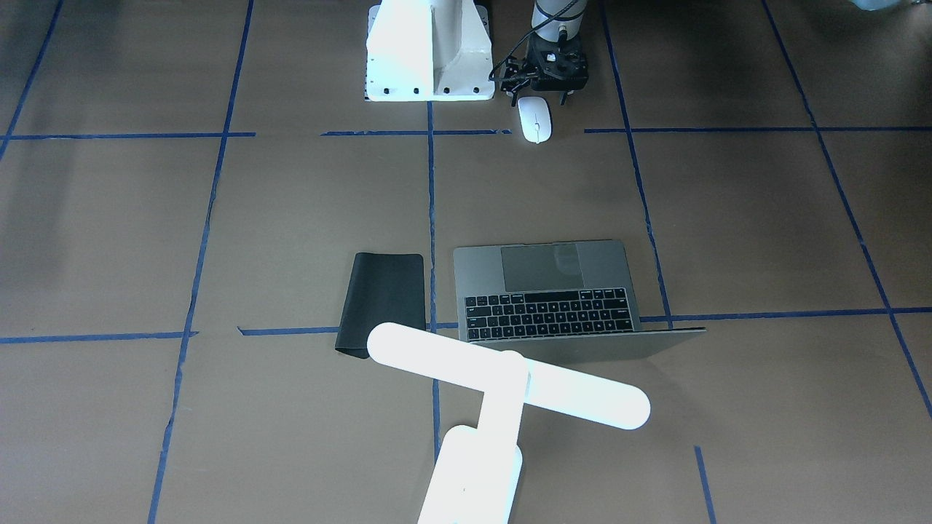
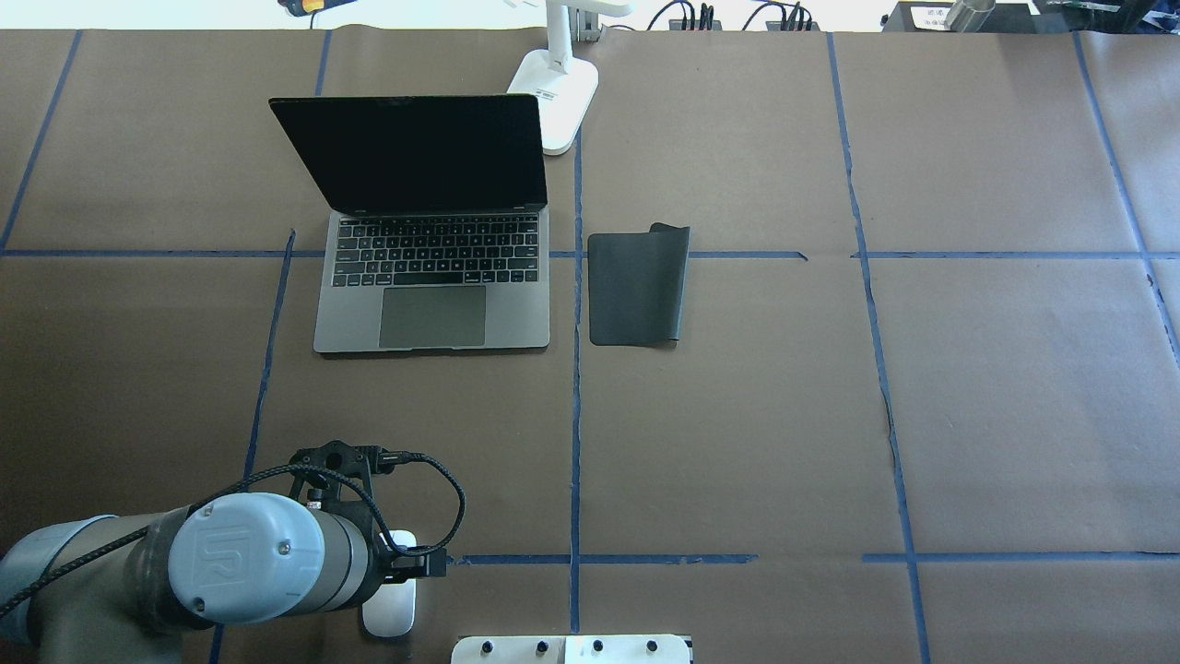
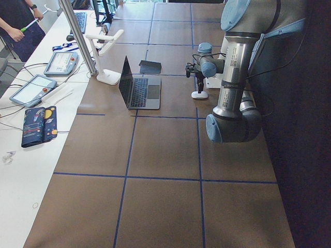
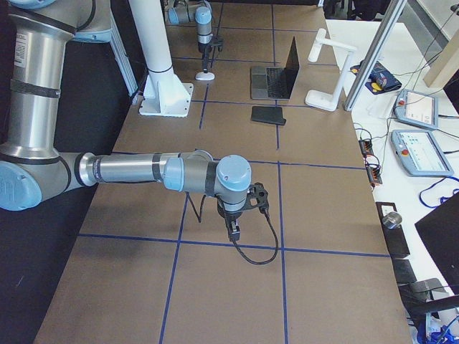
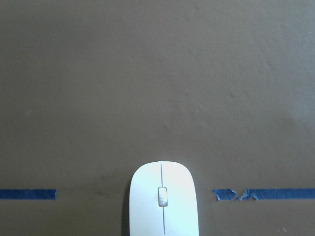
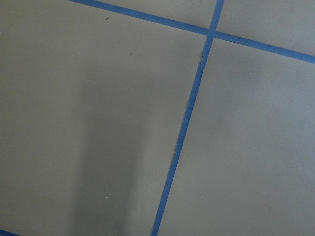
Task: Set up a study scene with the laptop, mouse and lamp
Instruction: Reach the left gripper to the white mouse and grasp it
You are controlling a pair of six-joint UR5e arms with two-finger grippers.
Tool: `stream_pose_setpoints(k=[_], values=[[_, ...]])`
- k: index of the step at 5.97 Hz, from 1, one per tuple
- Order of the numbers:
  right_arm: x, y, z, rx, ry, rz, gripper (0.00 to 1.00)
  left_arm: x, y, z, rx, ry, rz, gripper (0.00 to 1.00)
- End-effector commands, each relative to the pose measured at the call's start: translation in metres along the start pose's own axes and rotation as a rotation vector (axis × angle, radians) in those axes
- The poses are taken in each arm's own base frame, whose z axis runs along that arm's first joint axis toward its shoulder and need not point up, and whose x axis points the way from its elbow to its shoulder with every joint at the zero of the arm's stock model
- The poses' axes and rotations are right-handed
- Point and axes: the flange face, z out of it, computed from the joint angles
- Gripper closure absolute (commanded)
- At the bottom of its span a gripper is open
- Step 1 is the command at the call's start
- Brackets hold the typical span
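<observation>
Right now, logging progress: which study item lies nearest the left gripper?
The white mouse, beside the left gripper; laptop and lamp sit far across the table.

Grey laptop [image 2: 433,277] open, screen dark, on the desk [image 2: 922,415]; white lamp [image 1: 510,375] stands just behind its lid; flat white mouse [image 1: 534,119] lies well apart

Black mat [image 2: 636,288] on blue-taped brown table [image 2: 968,387]; white bolted pedestal [image 1: 408,51] near one edge.

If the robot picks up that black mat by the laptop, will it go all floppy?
Probably floppy: the thin black rectangular mat already curls up at one far corner. It looks very thin, so it is likely light, and a push might slide or wrinkle it.
</observation>
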Motion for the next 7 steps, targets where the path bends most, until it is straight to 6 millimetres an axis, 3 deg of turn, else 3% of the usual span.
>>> stream_pose_setpoints(k=[1, 3, 7], values=[[-0.001, -0.001, 0.0, 0.0, -0.001, 0.003, 0.0, -0.001, 0.005, 0.024, 0.002, -0.042, -0.001, 0.0], [-0.001, -0.003, 0.0, 0.001, 0.0, 0.002, 0.0, 0.0, 0.017, 0.034, -0.016, -0.057, 0.019, 0.0], [0.0, -0.002, 0.0, -0.001, -0.001, 0.004, 0.0, 0.002, 0.021, 0.038, -0.03, -0.059, 0.08, 0.0]])
